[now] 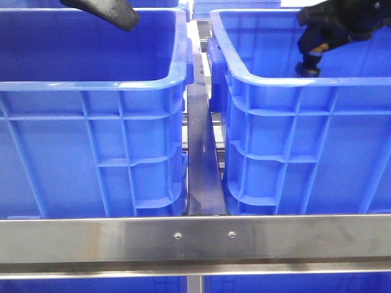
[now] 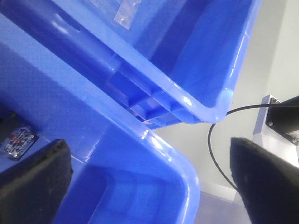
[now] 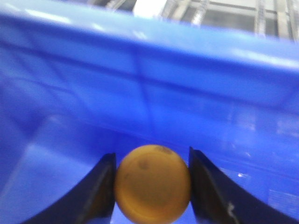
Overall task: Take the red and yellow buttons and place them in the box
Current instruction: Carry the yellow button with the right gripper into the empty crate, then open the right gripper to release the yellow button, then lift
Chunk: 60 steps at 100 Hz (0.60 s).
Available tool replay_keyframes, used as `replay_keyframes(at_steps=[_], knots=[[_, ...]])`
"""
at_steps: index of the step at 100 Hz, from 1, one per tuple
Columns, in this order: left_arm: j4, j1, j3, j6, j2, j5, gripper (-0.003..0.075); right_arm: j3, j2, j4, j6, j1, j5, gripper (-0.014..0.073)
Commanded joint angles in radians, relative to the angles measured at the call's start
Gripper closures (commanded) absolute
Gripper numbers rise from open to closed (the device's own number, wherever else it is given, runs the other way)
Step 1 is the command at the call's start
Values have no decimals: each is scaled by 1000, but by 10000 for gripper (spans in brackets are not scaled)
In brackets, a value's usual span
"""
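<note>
My right gripper (image 3: 152,189) is shut on the yellow-orange button (image 3: 152,183), a round domed cap held between both fingers. In the front view this gripper (image 1: 308,66) hangs over the inside of the right blue crate (image 1: 275,82), near its front rim. My left gripper (image 2: 149,186) is open and empty, its fingers (image 2: 32,182) wide apart above a corner of the left blue crate (image 2: 187,172). In the front view it (image 1: 122,19) sits at the top, over the left crate (image 1: 91,82). The red button is out of view.
A steel rail (image 1: 204,159) runs between the two crates and a steel bar (image 1: 195,241) crosses in front. A third blue crate (image 2: 205,70) stands behind the left one. A small circuit board (image 2: 18,140) lies in the left crate. A black cable (image 2: 215,149) hangs outside the crate.
</note>
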Motion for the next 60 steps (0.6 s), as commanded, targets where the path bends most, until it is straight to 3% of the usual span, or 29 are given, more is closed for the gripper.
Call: replay_keyframes(at_steps=[1, 48, 53, 60], knots=[[-63, 4, -33, -8, -46, 44, 82, -37, -36, 26, -16, -4, -60, 471], [-63, 4, -33, -8, -46, 40, 82, -37, 23, 26, -16, -4, -104, 468], [-63, 4, -33, -8, -46, 40, 82, -37, 23, 26, -16, -4, -108, 446], [-63, 4, -33, -8, -46, 40, 82, -37, 23, 26, -16, -4, -109, 351]])
